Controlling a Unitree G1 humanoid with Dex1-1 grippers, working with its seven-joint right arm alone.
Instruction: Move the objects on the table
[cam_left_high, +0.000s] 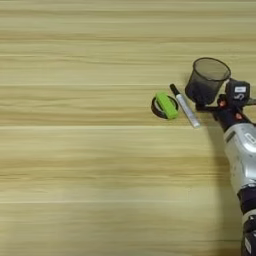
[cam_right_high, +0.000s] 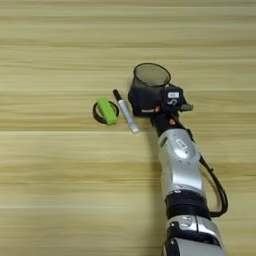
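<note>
The black wire-mesh pen cup (cam_right_high: 148, 86) stands upright right of centre on the table (cam_right_high: 60, 190). My right gripper (cam_right_high: 152, 107) is against the cup's near right side, low down; the silver forearm (cam_right_high: 180, 165) runs up from the bottom edge. Left of the cup lies the white black-capped marker (cam_right_high: 125, 111), cap pointing away from me. Further left, the lime-green block (cam_right_high: 107, 110) rests across the black tape roll (cam_right_high: 97, 114). The red marker is not visible in either view.
Light wood tabletop stretches wide to the left and toward me. A black cable (cam_right_high: 218, 192) loops off the forearm's right side.
</note>
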